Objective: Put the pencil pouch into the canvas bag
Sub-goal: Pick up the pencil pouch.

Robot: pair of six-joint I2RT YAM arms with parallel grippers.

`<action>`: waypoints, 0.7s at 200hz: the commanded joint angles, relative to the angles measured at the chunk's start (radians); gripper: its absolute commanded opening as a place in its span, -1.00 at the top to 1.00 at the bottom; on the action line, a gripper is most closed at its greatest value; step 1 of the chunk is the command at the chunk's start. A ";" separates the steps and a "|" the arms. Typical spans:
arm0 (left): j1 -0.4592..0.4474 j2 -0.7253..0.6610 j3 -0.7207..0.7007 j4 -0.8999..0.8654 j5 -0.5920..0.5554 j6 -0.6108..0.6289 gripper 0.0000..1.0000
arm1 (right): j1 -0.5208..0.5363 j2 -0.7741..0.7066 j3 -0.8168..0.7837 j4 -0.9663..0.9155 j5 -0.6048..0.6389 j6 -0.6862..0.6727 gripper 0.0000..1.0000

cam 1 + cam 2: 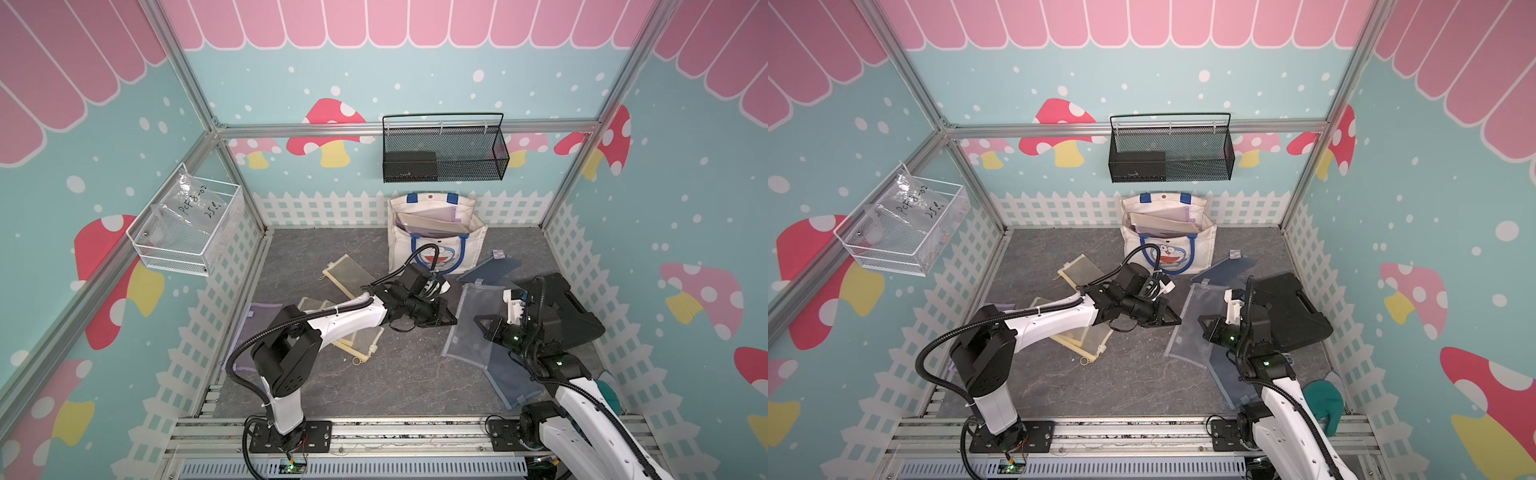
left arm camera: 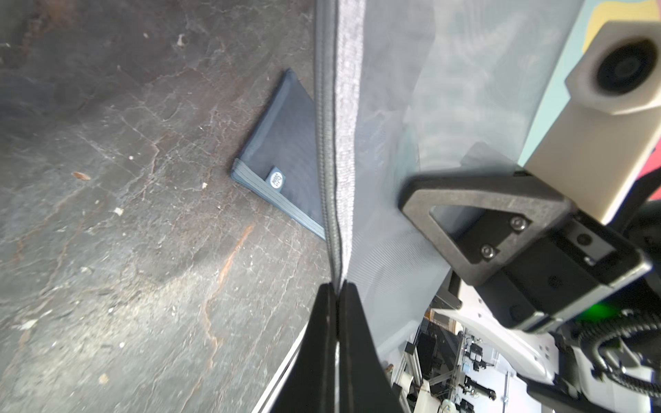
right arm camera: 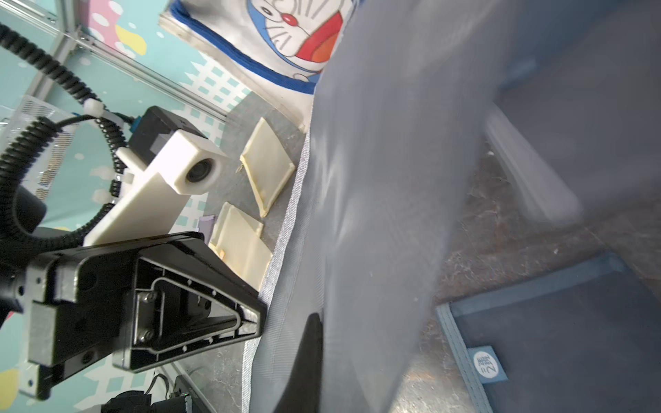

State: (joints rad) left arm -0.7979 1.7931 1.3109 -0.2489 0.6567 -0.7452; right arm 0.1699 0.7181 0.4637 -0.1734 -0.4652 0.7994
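Both top views are bright, evenly lit from above w/ soft, short shadows under the arms on the grey stone-look tabletop [image 1: 407, 374]. Slight wide-angle bend in the frame rails at the edges; detail mildly soft overall. Left wrist view: sharp on the tabletop veins, pale glare across the translucent grey mesh pouch [image 2: 393, 107], nearby white camera housing [image 2: 615, 64] blurred. Right wrist view: the pouch [image 3: 375, 178] is smeared & out of focus close up, bkgd crisper, strong fisheye stretch.

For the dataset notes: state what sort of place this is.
Most likely a robot test booth dressed as a playroom: aluminium frame, mushroom-print walls, two table-mounted arms. Both the left gripper and the right gripper pinch a grey mesh pouch near the canvas bag.
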 commanded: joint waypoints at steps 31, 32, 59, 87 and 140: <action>0.045 -0.089 0.061 -0.110 -0.009 0.054 0.34 | -0.006 0.000 0.100 0.081 -0.032 -0.034 1.00; 0.046 -0.091 0.059 -0.110 -0.011 0.052 0.30 | -0.006 0.002 0.103 0.081 -0.032 -0.034 1.00; 0.104 -0.180 -0.009 -0.091 -0.077 0.013 -0.37 | -0.006 0.045 0.195 0.088 -0.026 -0.023 1.00; 0.172 -0.273 -0.078 -0.107 -0.115 0.025 -0.66 | -0.007 0.109 0.293 0.129 -0.013 0.028 1.00; 0.229 -0.384 -0.138 -0.238 -0.264 0.108 -0.60 | 0.010 0.301 0.501 0.265 0.168 0.272 1.00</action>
State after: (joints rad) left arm -0.5816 1.4540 1.2018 -0.4042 0.4942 -0.6903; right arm 0.1699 0.9535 0.8810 -0.0078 -0.4229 0.9104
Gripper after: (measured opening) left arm 0.808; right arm 0.048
